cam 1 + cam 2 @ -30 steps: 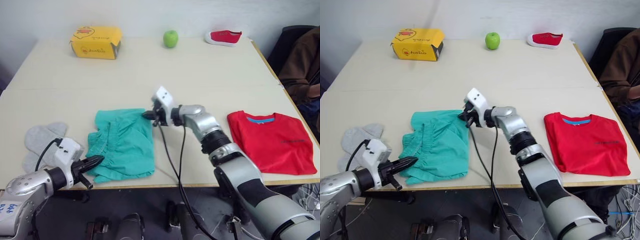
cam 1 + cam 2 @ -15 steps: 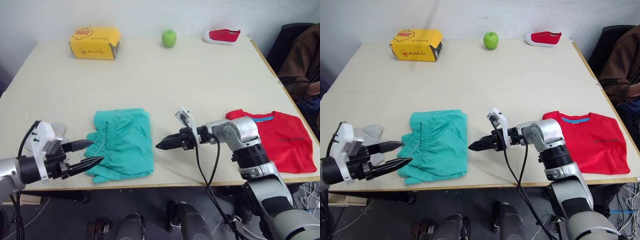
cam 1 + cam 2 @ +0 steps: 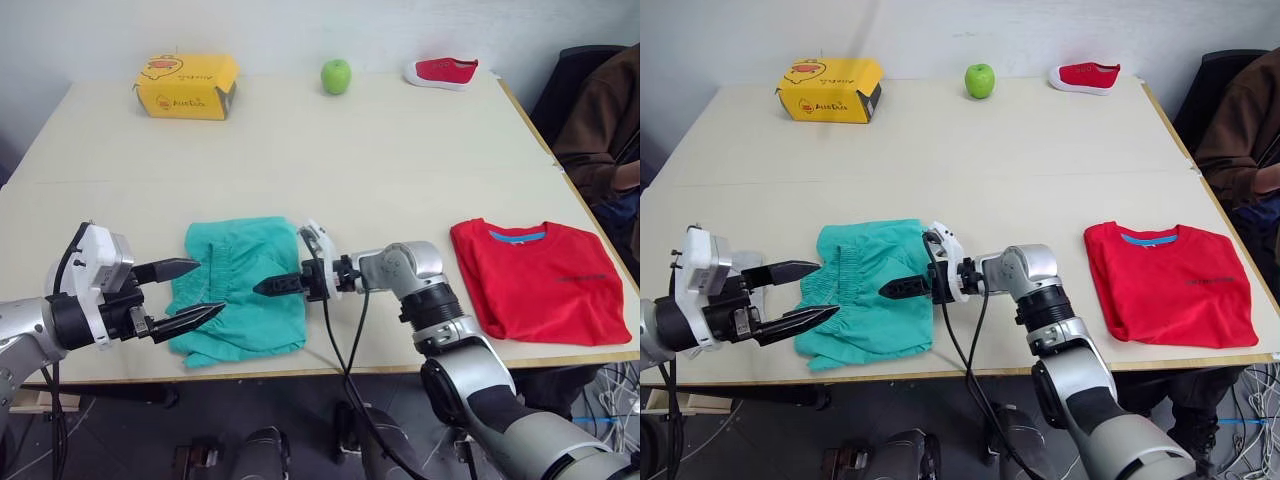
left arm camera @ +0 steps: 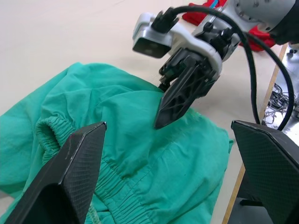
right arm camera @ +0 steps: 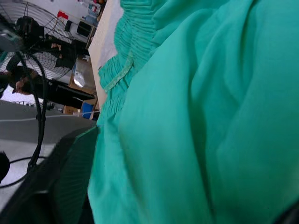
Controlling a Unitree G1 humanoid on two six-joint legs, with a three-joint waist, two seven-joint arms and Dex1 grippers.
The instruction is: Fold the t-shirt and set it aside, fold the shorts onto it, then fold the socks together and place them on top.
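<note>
A pair of teal shorts lies folded on a pale table, in the lower left-centre of the head-camera frame, near the table's front edge. The gathered waistband faces the left side of the frame.

The right gripper reaches in from the centre of the frame and points leftward, its black fingers spread apart, seen edge-on, over the right half of the shorts. In the left wrist view the gripper's tip is low over the cloth; whether it touches cannot be told.

The left gripper sits at the lower left of the frame, its two black fingers spread wide apart and holding nothing. The tips lie at the left edge of the shorts, one above the other in the picture.

A red t-shirt lies folded flat at the lower right of the frame, near the table's front right corner, well apart from the shorts. Its blue neckband faces the far side of the table.

A small patch of grey sock shows just behind the left gripper's wrist, at the far left.

Along the far edge of the table, across the top of the frame, stand a yellow box at the left, a green apple in the middle, and a small red shoe to the right.
</note>
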